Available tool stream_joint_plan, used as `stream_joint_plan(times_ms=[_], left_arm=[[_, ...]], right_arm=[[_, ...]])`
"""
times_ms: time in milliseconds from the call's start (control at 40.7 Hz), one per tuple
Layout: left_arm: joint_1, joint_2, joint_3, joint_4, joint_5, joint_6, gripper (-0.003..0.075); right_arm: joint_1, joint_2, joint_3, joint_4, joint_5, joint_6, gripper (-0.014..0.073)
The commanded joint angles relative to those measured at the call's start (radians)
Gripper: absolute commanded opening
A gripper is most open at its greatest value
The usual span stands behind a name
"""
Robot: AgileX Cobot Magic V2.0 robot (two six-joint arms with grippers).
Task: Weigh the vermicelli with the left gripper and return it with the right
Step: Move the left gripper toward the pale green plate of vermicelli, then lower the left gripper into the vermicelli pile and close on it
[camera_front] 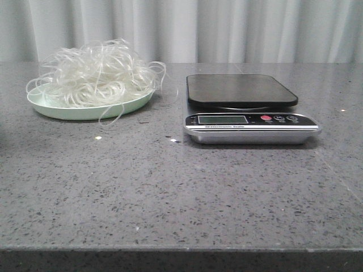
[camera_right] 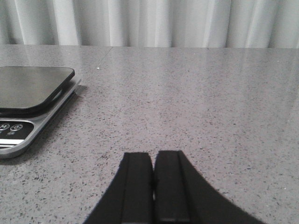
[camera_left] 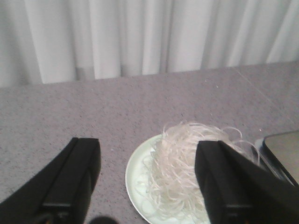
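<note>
The vermicelli (camera_front: 96, 72), a fluffy nest of thin whitish strands, lies on a pale green plate (camera_front: 68, 109) at the table's back left. A kitchen scale (camera_front: 244, 107) with a bare dark platform stands to its right. Only a dark bit of my left gripper shows in the front view, at the left edge. In the left wrist view my left gripper (camera_left: 148, 161) is open, its black fingers (camera_left: 77, 168) spread wide above the vermicelli (camera_left: 182, 172) and plate (camera_left: 135, 172). In the right wrist view my right gripper (camera_right: 153, 161) is shut and empty, low over bare table to the right of the scale (camera_right: 32, 93).
A grey speckled stone table (camera_front: 170, 192) with its front edge near the camera. White curtains (camera_front: 227, 28) hang behind the table. A few loose strands trail over the plate's rim toward the scale.
</note>
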Motion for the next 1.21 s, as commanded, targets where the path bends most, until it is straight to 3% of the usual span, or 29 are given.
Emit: stream_joint_plan(times_ms=[0, 246, 369, 492, 640, 1181], left_arm=[[-0.032, 0.046, -0.111, -0.006, 0.049, -0.009, 0.0517], [-0.041, 0.226, -0.314, -0.079, 0.254, 0.116, 0.0519], [-0.041, 0.335, -0.428, -0.16, 0.333, 0.207, 0.0598], [-0.041, 0.441, -0.526, -0.175, 0.409, 0.213, 0.0664], [-0.041, 0.565, -0.618, -0.181, 0.463, 0.233, 0.0664], [-0.041, 0.832, -0.684, -0.225, 0.534, 0.28, 0.0664]], right_arm=[[-0.005, -0.017, -0.008, -0.013, -0.077, -0.002, 0.0151], [-0.005, -0.017, -0.008, -0.013, -0.075, -0.002, 0.0151], [-0.005, -0.017, -0.008, -0.013, -0.075, -0.002, 0.0151], [-0.005, -0.017, -0.008, -0.013, -0.075, -0.002, 0.0151], [-0.005, -0.017, -0.008, -0.013, -0.075, -0.002, 0.0151], [-0.005, -0.017, -0.008, -0.013, -0.075, -0.002, 0.0151]])
